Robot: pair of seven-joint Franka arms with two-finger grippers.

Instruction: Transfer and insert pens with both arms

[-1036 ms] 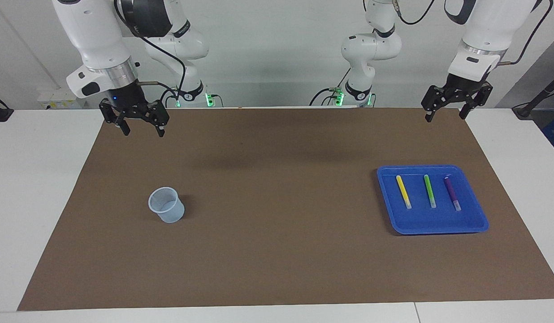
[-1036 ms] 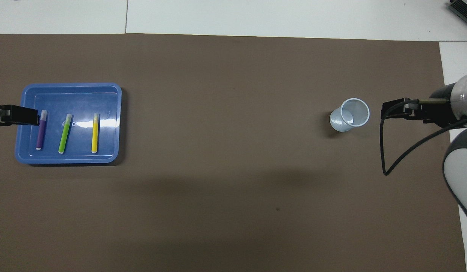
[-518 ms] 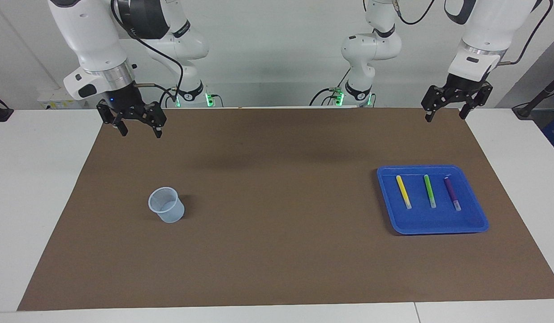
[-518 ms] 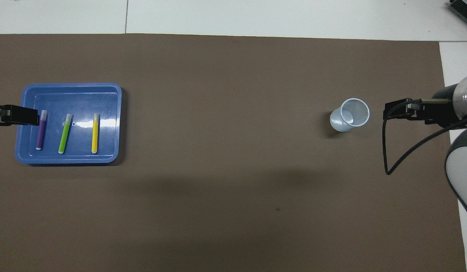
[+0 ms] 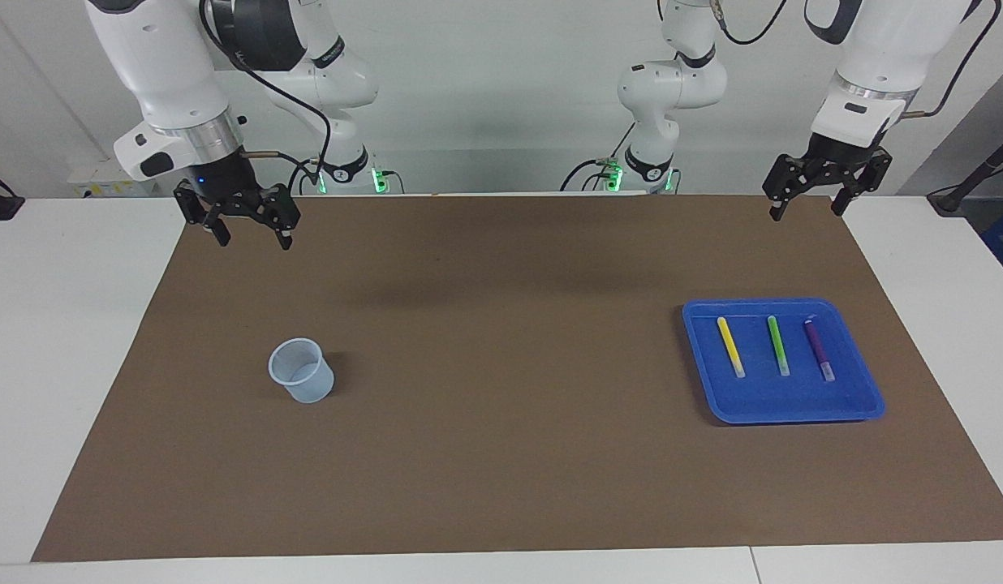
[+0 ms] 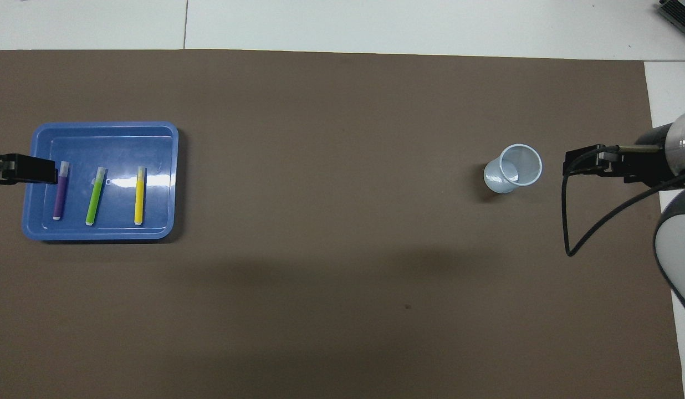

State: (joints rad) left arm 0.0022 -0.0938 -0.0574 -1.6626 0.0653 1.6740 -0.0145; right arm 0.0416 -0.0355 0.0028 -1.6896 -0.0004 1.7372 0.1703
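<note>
Facing view: the wide brown paper mat (image 5: 501,454) covered the table. Both white arms hung raised over its robot-side edge, left gripper (image 5: 808,209) and right gripper (image 5: 251,236) spread wide, holding nothing. The flat blue plastic tray (image 5: 794,410) held yellow pen (image 5: 730,346), green pen (image 5: 778,345) and purple pen (image 5: 819,349), untouched. The pale translucent cup (image 5: 303,371) stood well apart. No pick had begun; next, probably, the left gripper descends onto one pen.

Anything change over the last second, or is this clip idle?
Nearly idle. The right gripper, open and empty, drifted slightly toward its own end of the table. The left gripper stayed open; the pens, blue tray and cup stayed put.
</note>
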